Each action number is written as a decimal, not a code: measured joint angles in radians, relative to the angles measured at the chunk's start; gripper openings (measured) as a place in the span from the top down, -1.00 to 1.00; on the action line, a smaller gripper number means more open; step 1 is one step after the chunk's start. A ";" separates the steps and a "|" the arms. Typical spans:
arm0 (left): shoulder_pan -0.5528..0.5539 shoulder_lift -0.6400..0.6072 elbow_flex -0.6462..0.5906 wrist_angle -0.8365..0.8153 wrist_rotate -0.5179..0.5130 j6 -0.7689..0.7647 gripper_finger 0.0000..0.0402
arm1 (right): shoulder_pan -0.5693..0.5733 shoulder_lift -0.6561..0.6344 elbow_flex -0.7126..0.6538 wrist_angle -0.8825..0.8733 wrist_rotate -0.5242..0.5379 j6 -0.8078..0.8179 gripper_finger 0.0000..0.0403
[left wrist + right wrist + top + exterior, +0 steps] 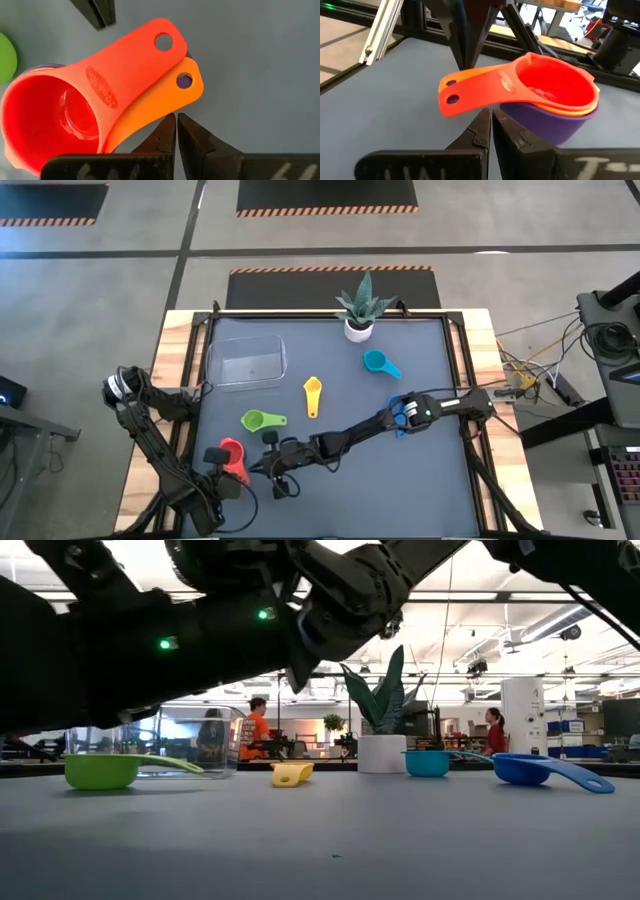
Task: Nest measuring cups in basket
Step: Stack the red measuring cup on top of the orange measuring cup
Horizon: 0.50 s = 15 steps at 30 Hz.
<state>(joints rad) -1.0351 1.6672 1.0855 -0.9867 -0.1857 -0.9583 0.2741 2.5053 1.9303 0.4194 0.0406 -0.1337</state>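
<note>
A red measuring cup (75, 110) sits nested in an orange one (165, 95) and a purple one (555, 122); the stack rests on the mat near the table's near left corner (232, 458). My left gripper (176, 117) is shut, pointing down beside the orange handle. My right gripper (491, 114) is shut and stands on the other side of the handles, a little off them. The green (255, 420), yellow (313, 395), teal (380, 363) and blue (400, 420) cups lie singly on the mat. The clear basket (245, 362) stands at the far left. My left gripper comes from above with its shut fingertips (167, 127) right at the side edge of the orange handle (185, 95). I cannot tell whether they touch it.
A small white pot with a spiky plant (358, 328) stands at the far edge, right of the basket. My right arm (380, 423) stretches across the mat's near half, over the blue cup. Cables and equipment lie off the table's right side. People show in the room beyond (257, 730).
</note>
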 joint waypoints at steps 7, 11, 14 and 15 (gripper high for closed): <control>0.001 0.000 -0.002 0.000 -0.017 -0.007 1.00 | 0.000 0.048 0.067 -0.014 -0.025 0.000 0.96; 0.002 0.000 -0.002 0.000 -0.028 -0.017 1.00 | 0.000 0.049 0.071 -0.015 -0.026 -0.001 0.96; 0.002 0.000 -0.002 0.000 -0.041 -0.020 1.00 | 0.000 0.049 0.074 -0.013 -0.026 -0.001 0.96; 0.003 0.000 -0.002 0.000 -0.042 -0.020 1.00 | 0.000 0.049 0.077 -0.014 -0.030 -0.001 0.96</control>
<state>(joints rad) -1.0321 1.6672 1.0840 -0.9863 -0.2275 -0.9779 0.2741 2.5542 2.0074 0.4049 0.0111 -0.1345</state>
